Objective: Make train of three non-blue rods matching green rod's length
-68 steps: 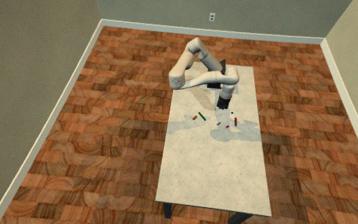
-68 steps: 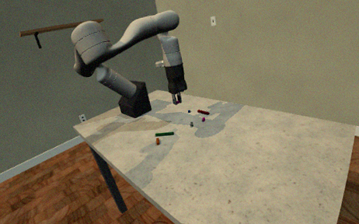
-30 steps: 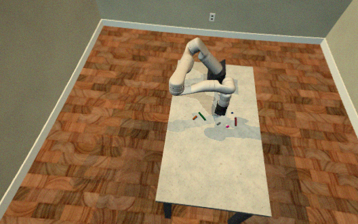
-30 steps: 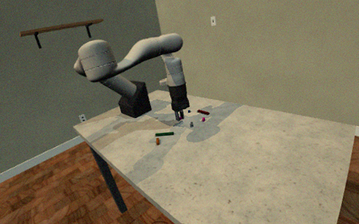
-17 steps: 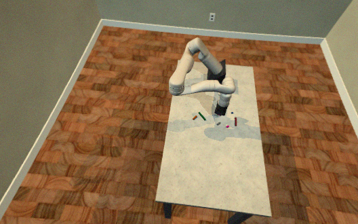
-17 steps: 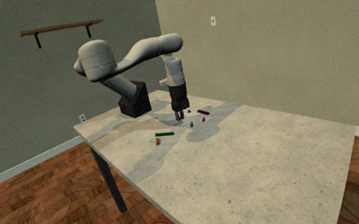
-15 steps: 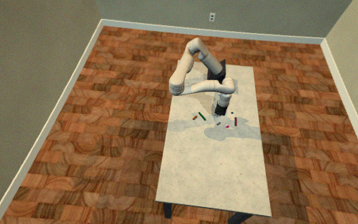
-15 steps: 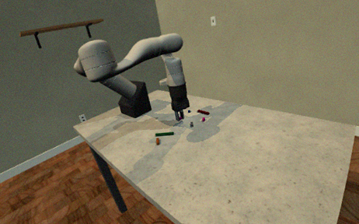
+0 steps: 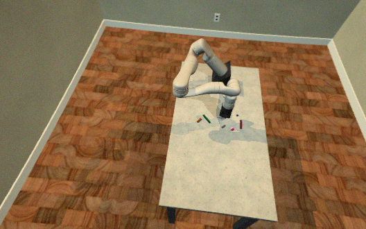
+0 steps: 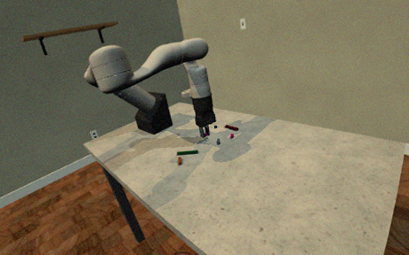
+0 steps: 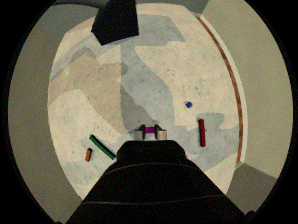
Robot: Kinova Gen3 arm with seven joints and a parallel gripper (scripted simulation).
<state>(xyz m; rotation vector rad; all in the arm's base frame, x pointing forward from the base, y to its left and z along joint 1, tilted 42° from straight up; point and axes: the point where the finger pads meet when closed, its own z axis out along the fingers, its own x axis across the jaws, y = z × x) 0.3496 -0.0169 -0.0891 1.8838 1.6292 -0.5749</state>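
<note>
My gripper [image 10: 204, 135] [image 11: 149, 129] points down low over the table, its fingers partly apart and shut on a short magenta rod [image 11: 150, 130], which spans between the fingertips. Whether this rod touches the table is unclear. A second magenta rod [image 9: 232, 129] [image 10: 232, 136] lies between the grey rod [image 9: 223, 126] [image 10: 218, 141] and the red rod [image 9: 241, 124] [image 10: 231, 128] [image 11: 202, 133]. The green rod [image 9: 206, 119] [image 10: 187, 153] [image 11: 102, 147] lies left of the gripper in the top view, with the orange rod [image 9: 199, 120] [image 10: 179, 161] [image 11: 88, 154] beside it. The grey rod is hidden in the wrist view.
A small blue rod [image 9: 237, 115] [image 10: 215, 126] [image 11: 188, 104] lies near the gripper, on the red rod's side. The arm's dark base [image 9: 220, 74] [image 10: 153, 114] [image 11: 116, 22] stands at the back of the table [image 9: 215, 173] [image 10: 313, 185]. Shadows cross the rod area.
</note>
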